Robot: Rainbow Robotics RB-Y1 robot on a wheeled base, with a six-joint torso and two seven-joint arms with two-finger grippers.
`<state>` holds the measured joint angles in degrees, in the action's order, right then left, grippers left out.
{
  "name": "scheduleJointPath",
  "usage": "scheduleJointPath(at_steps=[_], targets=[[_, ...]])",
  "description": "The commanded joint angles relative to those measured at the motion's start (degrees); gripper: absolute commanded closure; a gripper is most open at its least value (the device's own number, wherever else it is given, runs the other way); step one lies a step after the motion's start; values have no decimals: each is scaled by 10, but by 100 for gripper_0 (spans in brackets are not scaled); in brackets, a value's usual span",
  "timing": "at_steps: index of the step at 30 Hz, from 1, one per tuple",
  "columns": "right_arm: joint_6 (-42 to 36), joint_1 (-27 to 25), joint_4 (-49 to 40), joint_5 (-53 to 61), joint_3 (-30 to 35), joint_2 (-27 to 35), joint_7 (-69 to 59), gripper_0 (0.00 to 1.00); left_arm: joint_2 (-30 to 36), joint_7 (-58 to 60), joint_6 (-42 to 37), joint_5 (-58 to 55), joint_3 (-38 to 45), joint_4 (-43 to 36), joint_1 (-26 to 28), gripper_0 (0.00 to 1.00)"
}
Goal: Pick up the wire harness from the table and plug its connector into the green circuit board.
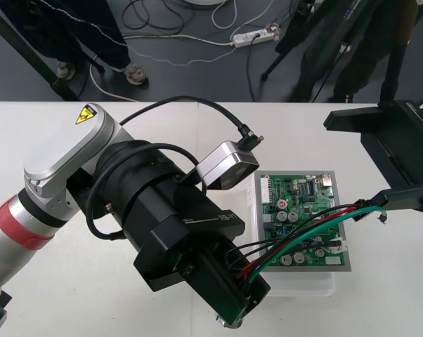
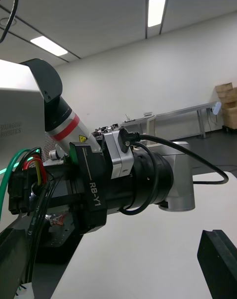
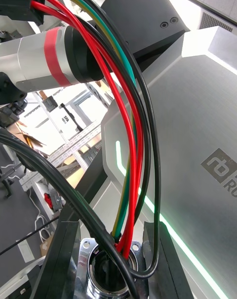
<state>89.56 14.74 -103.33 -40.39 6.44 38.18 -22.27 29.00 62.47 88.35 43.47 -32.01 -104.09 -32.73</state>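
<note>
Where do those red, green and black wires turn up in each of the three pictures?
Front view: coloured wires stretch across the green board.
Right wrist view: they bunch beside the left arm.
Left wrist view: they rise from the metal socket.
Shared landmark: left arm's RB-Y1 label, front and right wrist views.

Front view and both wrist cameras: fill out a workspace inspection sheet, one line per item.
Surface: plain light table.
Job's things: green circuit board on its white base; wire harness held up over the board, its plug past the board's right edge, not plugged in.
Clutter: nothing seen.
Grippers: left gripper shut on the harness's metal socket, near the board's front left corner; right gripper open at the board's right side, the plug beside one finger.
Cables: red, black and green wires arch from socket to plug; a black camera cable loops over the left arm.
Surroundings: dark floor with loose cables and a power strip.
</note>
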Motion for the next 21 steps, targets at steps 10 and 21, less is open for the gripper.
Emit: scheduleJointPath(at_steps=[10,21], targets=[[4,-23,-51,39,-20,-12,-18,0,-15,-4,17,-3,-3,-18,5,100],[4,-35,-61,39,-20,-14,-18,0,-14,-2,17,-3,-3,-18,5,100]])
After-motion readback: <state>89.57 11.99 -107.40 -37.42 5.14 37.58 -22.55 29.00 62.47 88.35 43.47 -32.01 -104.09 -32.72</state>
